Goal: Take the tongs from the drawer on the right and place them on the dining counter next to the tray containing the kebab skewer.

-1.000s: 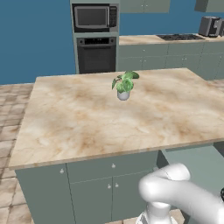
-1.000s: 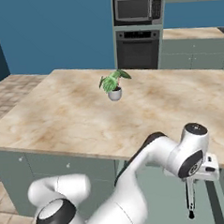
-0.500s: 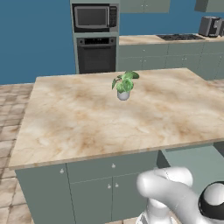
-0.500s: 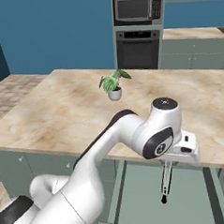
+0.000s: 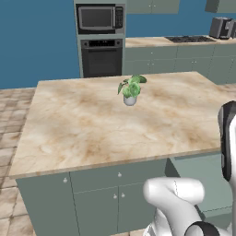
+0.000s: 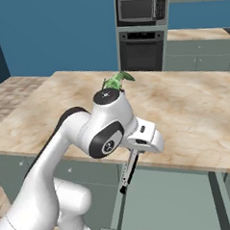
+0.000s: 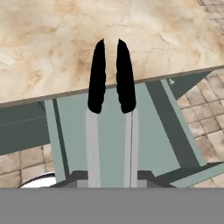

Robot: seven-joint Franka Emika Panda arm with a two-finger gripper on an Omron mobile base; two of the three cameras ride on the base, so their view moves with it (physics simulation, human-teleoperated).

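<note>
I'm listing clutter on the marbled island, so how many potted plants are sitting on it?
1: the potted plant stands on the island toward its far side, near the middle. The arm covers part of the plant in the right base view.

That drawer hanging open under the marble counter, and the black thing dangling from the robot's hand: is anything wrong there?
Nothing looks spilled or broken. The drawer stands pulled out below the marbled island, and the black thing above it is the gripper's own fingertips, pointing down. The potted plant stands upright.
</note>
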